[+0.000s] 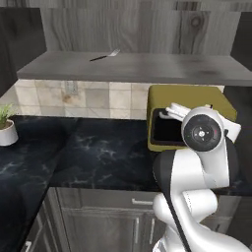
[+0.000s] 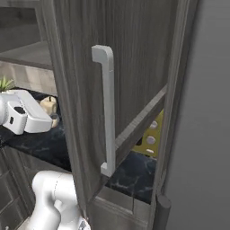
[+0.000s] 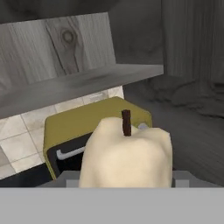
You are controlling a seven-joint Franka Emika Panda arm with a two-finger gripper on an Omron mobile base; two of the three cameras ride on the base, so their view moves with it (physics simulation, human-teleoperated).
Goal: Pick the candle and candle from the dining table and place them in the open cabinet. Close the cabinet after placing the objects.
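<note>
A cream lumpy candle (image 3: 127, 155) with a short brown wick sits upright in my gripper (image 2: 50, 113), which is shut on it. The same candle (image 2: 48, 105) shows at the front of the white hand, left of the open cabinet door (image 2: 90, 90). The hand is held below the cabinet's flat grey shelf (image 1: 133, 68) and in front of the yellow microwave (image 1: 189, 101). In the hand view the shelf (image 3: 78, 83) runs across just above the candle. The dining table is out of view.
The door's metal bar handle (image 2: 107, 112) stands close in the right base view. A thin utensil (image 1: 105, 55) lies on the shelf. A potted plant (image 1: 6, 123) stands at the left of the black marbled counter (image 1: 98, 152). Grey drawers (image 1: 108, 221) are below.
</note>
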